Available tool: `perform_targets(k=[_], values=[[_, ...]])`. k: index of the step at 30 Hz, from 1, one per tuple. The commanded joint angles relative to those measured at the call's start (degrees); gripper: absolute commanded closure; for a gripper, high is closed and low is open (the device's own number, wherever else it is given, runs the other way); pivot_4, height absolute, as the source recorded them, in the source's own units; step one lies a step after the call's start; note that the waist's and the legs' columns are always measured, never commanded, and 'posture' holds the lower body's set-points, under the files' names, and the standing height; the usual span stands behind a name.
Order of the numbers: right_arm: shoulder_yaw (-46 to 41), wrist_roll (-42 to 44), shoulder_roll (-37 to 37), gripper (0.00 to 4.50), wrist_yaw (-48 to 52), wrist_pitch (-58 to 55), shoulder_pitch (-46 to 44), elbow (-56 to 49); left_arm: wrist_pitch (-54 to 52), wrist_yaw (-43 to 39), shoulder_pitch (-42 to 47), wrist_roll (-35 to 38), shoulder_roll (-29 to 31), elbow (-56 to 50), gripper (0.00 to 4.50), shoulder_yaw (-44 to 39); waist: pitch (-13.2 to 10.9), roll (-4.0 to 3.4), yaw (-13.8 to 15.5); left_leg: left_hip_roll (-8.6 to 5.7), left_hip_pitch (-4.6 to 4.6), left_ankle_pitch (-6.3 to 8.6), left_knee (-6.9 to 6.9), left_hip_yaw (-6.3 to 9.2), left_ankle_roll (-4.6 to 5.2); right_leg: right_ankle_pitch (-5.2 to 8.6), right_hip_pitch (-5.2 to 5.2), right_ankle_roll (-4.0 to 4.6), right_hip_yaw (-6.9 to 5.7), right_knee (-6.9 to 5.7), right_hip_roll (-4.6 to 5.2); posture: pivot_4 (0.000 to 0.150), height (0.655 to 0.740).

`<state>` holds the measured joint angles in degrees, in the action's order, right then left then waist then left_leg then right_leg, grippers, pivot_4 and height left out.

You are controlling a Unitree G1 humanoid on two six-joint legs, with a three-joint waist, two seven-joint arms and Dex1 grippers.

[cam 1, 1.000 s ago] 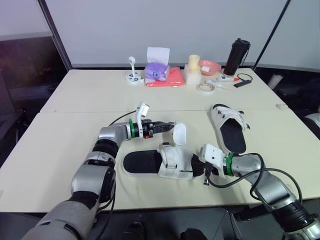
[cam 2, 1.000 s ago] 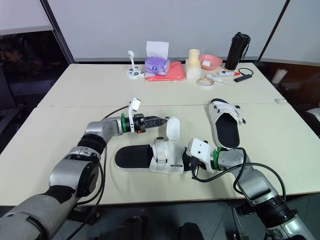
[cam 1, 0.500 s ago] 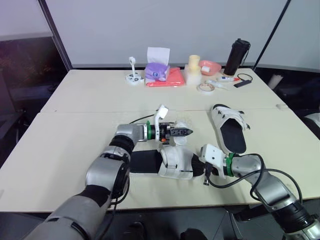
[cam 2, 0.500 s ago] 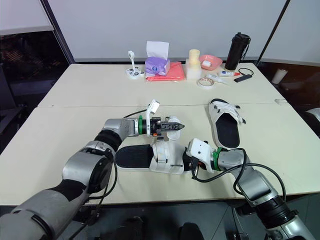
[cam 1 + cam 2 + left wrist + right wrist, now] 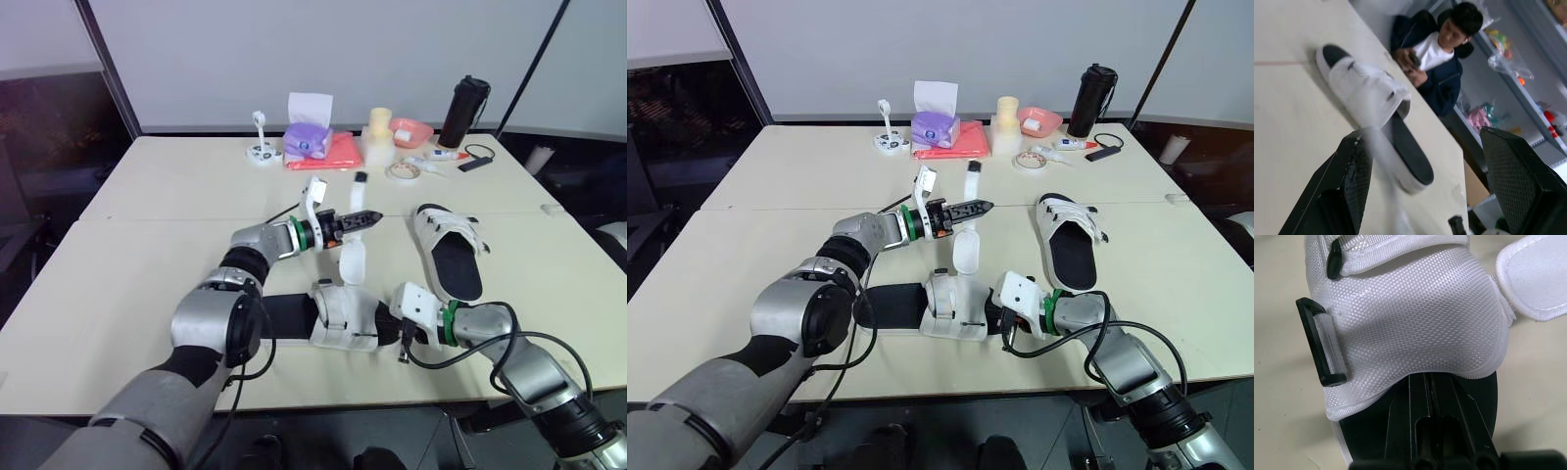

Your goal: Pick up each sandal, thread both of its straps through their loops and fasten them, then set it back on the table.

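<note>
Strap [image 5: 351, 259] now higher, stretched upright above white, black-soled sandal [image 5: 343, 318].

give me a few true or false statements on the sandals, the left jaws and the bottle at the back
1. A loose white strap of the near white fabric sandal with black sole stands raised off it. True.
2. The left gripper's jaws are pressed shut. False: the left wrist view shows them apart.
3. The second white sandal lies on the floor. False: it lies on the cream table, to the robot's right.
4. A tall black cylindrical bottle stands near the table's far edge. True.
</note>
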<state>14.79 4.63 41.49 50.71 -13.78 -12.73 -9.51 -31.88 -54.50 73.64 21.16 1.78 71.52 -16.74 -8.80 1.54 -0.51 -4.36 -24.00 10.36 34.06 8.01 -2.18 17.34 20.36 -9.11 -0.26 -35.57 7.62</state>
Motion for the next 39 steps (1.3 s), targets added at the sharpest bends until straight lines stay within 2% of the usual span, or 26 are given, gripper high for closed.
perform_targets(k=[1,17,28,39], values=[[4.0,-4.7,0.5,4.5,-0.1,-4.0,3.1,6.0,1.2,0.5,3.0,1.3,0.4,-0.3,1.04,-1.8,0.0,0.0,0.0,0.0,0.0,0.0,0.0,0.0,0.0,0.0,-0.01,0.01,0.0,0.0,0.0,0.15,0.74],[4.0,-4.4,0.5,4.5,-0.6,-4.6,3.8,5.1,2.8,-1.6,1.5,-2.2,0.5,-0.3,1.04,1.4,0.0,0.0,0.0,0.0,0.07,0.0,0.0,-0.01,-0.01,-0.02,-0.05,0.03,0.0,-0.03,0.0,0.15,0.74],[3.8,-3.9,1.2,4.5,-1.5,-5.4,5.7,3.3,-5.8,-8.9,-4.2,-3.4,8.4,-4.6,1.04,4.6,0.0,0.0,0.1,-0.01,0.07,0.0,0.0,0.0,-0.01,-0.01,0.01,0.07,0.01,-0.46,0.02,0.15,0.74],[3.7,-4.2,1.5,4.5,-1.4,-5.2,5.4,3.5,-8.8,-3.9,-3.7,-3.0,3.0,-2.0,1.04,3.9,0.0,0.07,0.2,-0.02,0.09,0.0,0.07,0.02,-0.02,-0.01,0.0,0.06,0.01,-0.45,0.04,0.15,0.74]])
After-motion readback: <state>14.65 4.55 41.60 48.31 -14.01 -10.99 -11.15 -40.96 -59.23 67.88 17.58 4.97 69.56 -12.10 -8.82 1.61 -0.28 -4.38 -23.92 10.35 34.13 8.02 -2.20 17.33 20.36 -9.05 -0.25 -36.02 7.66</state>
